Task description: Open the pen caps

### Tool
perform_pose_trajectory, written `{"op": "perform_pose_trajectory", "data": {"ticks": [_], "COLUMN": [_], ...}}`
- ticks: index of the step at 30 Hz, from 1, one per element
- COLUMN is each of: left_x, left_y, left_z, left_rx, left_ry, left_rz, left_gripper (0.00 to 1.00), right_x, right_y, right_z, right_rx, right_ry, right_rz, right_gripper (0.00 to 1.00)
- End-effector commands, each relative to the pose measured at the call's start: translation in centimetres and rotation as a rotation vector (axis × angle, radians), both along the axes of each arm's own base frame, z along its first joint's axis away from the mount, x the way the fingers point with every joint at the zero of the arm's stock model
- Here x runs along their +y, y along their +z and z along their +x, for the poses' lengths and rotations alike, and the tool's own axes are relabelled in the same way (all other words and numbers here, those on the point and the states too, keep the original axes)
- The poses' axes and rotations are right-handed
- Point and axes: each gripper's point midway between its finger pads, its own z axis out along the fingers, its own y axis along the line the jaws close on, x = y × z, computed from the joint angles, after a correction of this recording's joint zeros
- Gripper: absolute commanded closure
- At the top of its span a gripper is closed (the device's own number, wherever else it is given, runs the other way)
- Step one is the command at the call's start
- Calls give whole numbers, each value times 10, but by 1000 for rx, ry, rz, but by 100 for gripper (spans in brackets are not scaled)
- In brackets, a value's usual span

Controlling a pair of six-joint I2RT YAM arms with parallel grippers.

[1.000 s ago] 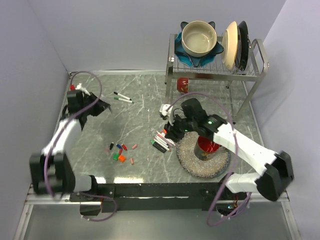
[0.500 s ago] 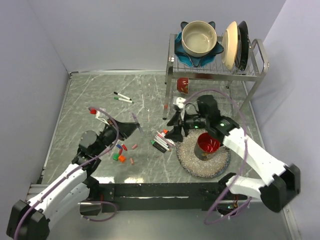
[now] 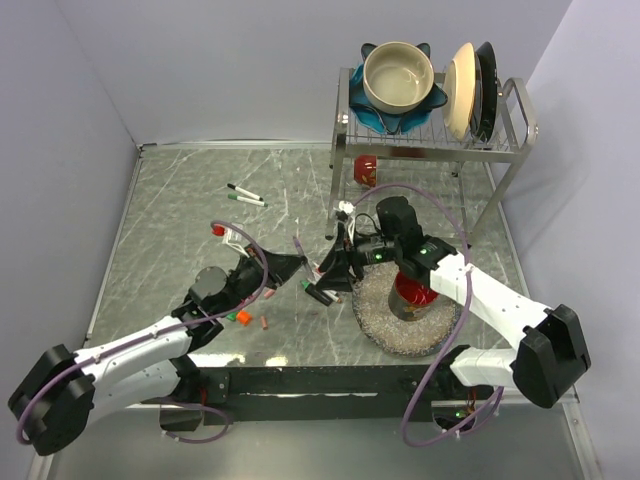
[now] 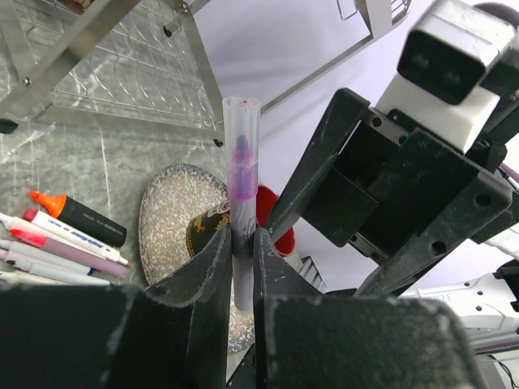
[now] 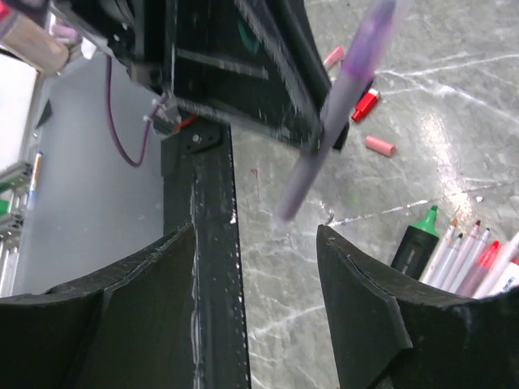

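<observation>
Got the purple pen [image 3: 297,246] ready, left of the speckled mat [image 3: 380,335]

Top: my left gripper [image 3: 288,264] clamps its barrel, right gripper [image 3: 335,265] sits mat-side. Left wrist: cap [image 4: 242,130] points up, clear of the grip. Right wrist: jaws wide, empty, barrel end aimed at them.

The top view is bright and even, with light coming from above. Only soft, short shadows lie on the surface [image 3: 200,200] beneath the left arm [image 3: 140,350] and the right arm [image 3: 490,295], and a pale glare runs along its near edge. In both wrist views the jaws are dark, soft and show little detail. The purple pen [image 5: 340,97] is blurred in the right wrist view, and the surface there shines.
</observation>
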Motion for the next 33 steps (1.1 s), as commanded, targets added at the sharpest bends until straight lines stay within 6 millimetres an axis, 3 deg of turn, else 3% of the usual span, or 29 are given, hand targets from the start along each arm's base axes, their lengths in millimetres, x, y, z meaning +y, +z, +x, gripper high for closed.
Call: {"op": "perform_pose_trajectory", "data": {"ticks": [1,11,14,17,18,19,20,22,23,25,26,29,33], "left_x": [-6,-23,-23,-26,-27,-28,-29,-29,-25,-19,-10,3,10], "left_y": [44,44,43,39,39,40,37,35,38,32,39,44,41], "left_z": [1,-6,-7,-7,-9,-10,-9,-8,-6,1,5,9,10], "left_rx": [-91,-85,-85,-75,-75,-78,-72,-66,-67,-41,-45,-66,-46], "left_ry": [3,-26,-26,-37,-44,-54,-54,-48,-24,26,79,141,170], "left_rz": [-109,-127,-129,-130,-138,-144,-143,-137,-142,-100,-106,-68,-48], "left_gripper": [99,99,99,99,99,97,90,78,66,52,36,26,27], "right_x": [8,7,7,9,9,9,10,9,8,6,5,-3,-3], "right_y": [11,-4,-7,-8,-8,-7,-9,-8,-10,-13,-17,-24,-25], "right_z": [5,27,28,25,22,22,21,19,18,11,9,-8,-9], "right_rx": [36,34,50,71,79,77,81,72,72,32,24,16,-6], "right_ry": [-20,-119,-117,-98,-81,-75,-66,-42,-30,32,56,188,226], "right_rz": [41,-24,-32,-26,-24,-24,-29,-38,-45,-63,-72,-78,-73], "right_gripper": [32,36,45,68,84,92,100,100,100,100,100,100,100]}}
